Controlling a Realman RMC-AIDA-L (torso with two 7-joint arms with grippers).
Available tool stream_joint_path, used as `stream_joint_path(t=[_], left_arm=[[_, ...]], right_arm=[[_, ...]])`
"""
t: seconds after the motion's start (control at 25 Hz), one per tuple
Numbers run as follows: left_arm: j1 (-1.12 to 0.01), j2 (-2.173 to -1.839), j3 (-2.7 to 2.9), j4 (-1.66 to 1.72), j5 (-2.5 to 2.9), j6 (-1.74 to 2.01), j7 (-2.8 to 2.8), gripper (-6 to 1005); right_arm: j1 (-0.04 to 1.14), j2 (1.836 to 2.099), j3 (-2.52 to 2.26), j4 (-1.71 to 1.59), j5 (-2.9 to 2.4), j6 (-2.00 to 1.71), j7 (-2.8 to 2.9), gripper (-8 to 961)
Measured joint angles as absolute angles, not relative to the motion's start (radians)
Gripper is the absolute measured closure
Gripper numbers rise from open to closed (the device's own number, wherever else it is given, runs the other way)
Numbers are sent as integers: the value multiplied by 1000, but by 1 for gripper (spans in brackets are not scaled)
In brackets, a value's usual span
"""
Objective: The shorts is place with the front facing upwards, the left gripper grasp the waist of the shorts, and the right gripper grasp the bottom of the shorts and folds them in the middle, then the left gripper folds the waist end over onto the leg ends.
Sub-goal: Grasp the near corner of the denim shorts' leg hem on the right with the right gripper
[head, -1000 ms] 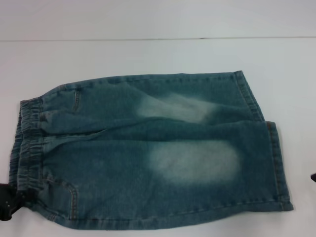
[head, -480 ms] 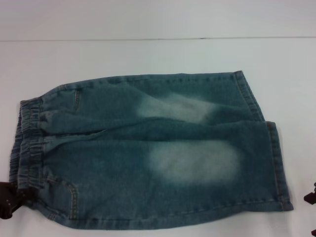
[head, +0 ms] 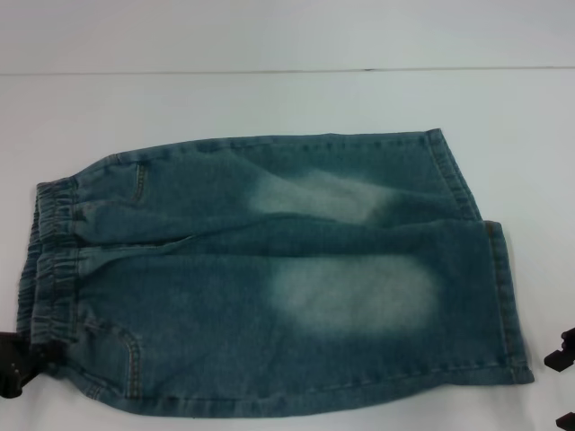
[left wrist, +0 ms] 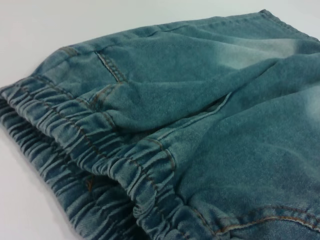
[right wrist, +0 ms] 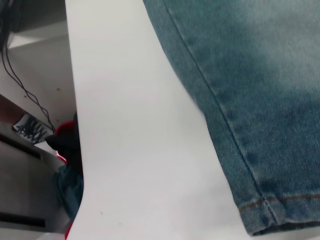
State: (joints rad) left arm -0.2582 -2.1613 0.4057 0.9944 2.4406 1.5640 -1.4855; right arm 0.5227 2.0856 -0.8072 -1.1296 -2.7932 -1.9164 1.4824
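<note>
Two grippers sit at the near edge of your head view, one at each end of the denim shorts. The shorts lie flat on the white table, front up, with the elastic waistband toward the robot's left and the two leg hems toward its right. That layout suits the task: each arm has its own end within reach.

Your left gripper is at the near corner of the waistband, touching or just overlapping the denim. Its fingers are pinching the cloth. Its wrist camera looks closely along the gathered waistband, which suggests a low grasp there.

Your right gripper is just beside the near leg hem corner, apart from the cloth. Its fingers are open. Its wrist camera shows the stitched hem corner lying flat on the table near the table edge.

No fold has begun, so you are at the grasping step. The flat hem may need a careful pinch to lift both layers together.
</note>
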Motion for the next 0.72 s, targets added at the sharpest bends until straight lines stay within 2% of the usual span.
stream_joint_path(t=[0.72], left_arm=[[-263, -2161, 406, 981, 2446, 1547, -1486, 951]], right_arm=[[559, 2089, -872, -1056, -2786, -1875, 1497, 123]])
